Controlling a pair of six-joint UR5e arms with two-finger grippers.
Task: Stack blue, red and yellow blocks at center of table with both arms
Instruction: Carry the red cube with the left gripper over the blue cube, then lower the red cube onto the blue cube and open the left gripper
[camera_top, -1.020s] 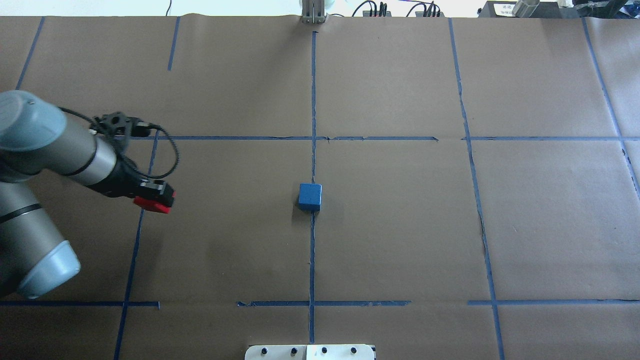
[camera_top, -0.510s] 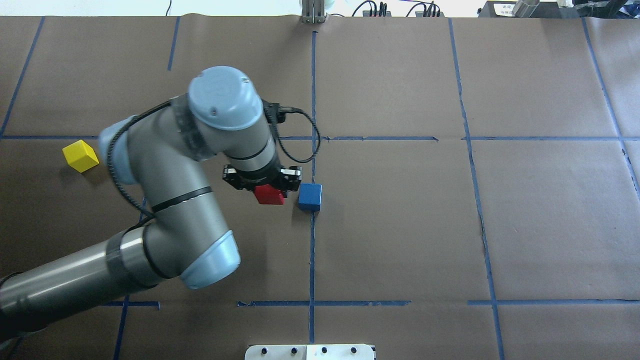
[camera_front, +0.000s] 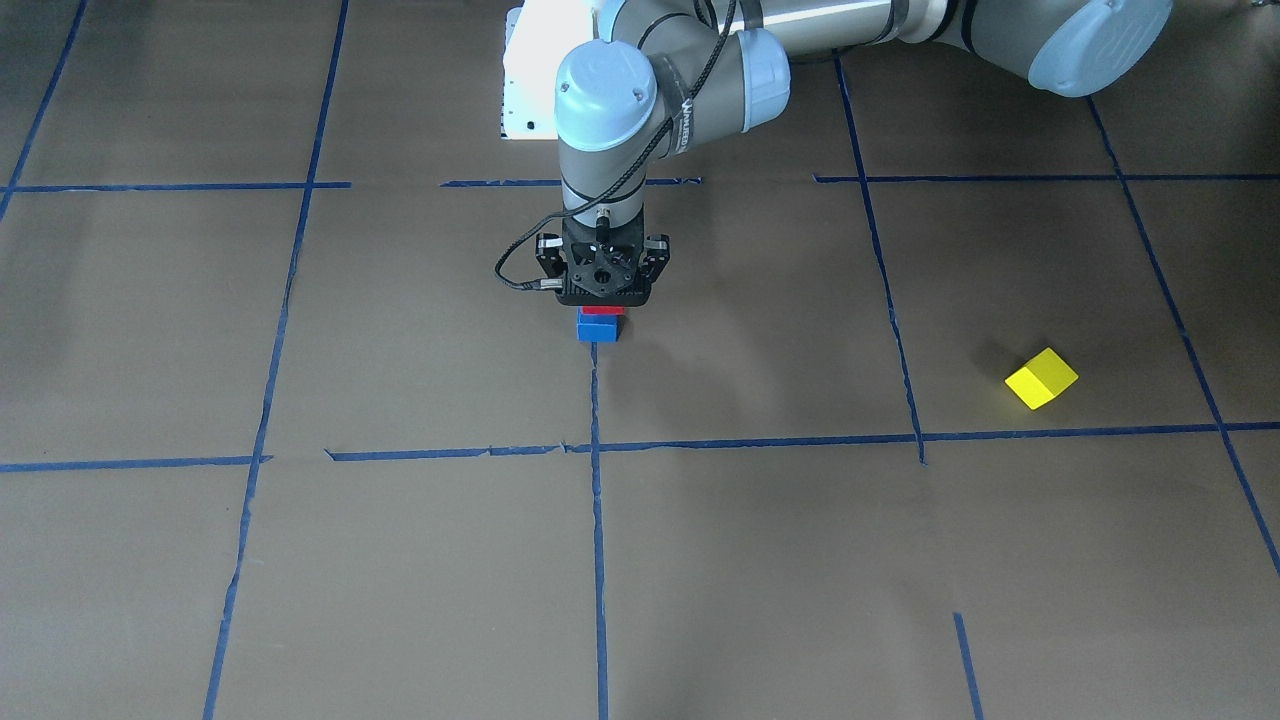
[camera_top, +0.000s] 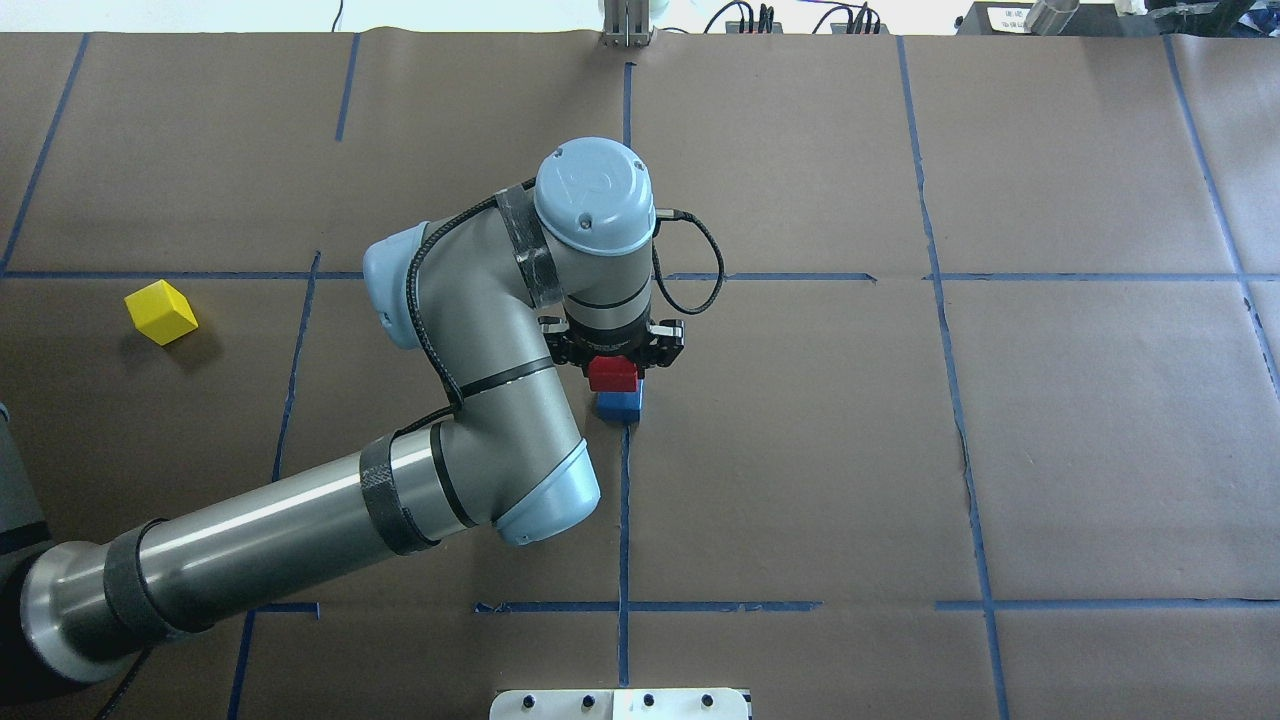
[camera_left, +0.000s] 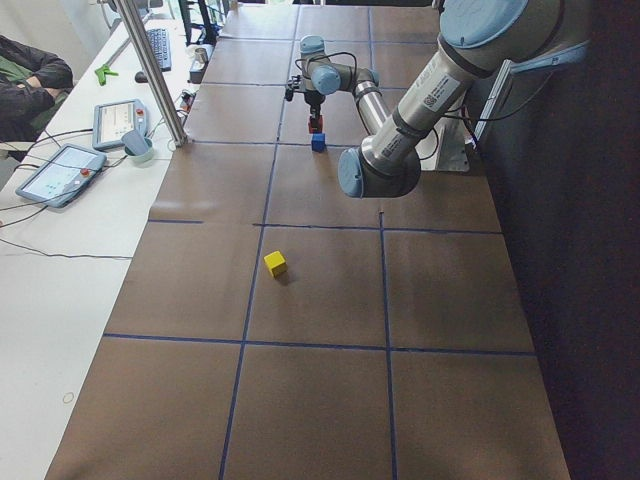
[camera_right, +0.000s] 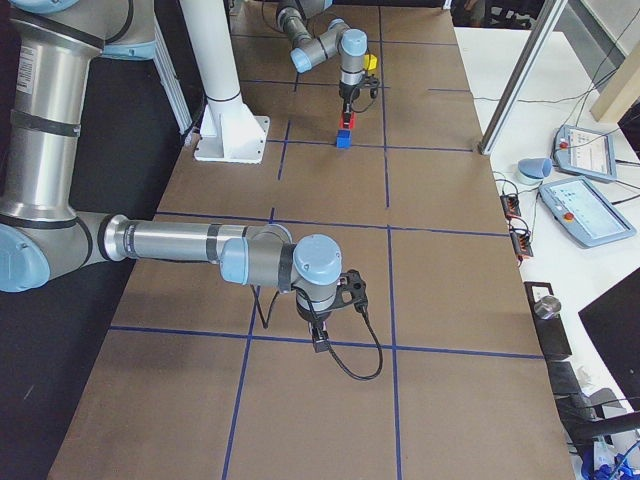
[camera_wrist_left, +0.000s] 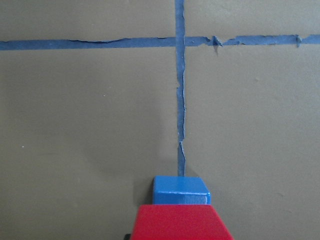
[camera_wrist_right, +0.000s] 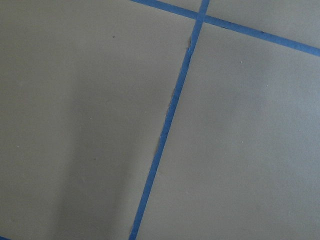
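Left gripper (camera_top: 616, 362) clenched on the red block (camera_top: 613, 376), directly over the blue block (camera_top: 620, 405) at the table's centre; whether the two faces touch is unclear. The yellow block (camera_top: 161, 312) lies well apart. Right gripper (camera_right: 320, 338): jaw state cannot be told. Risk: releasing across a gap or off-centre could tip red off blue.

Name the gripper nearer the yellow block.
Left. The left gripper is over the blue block, yellow block to its left; the right gripper hangs farther, on the opposite side.
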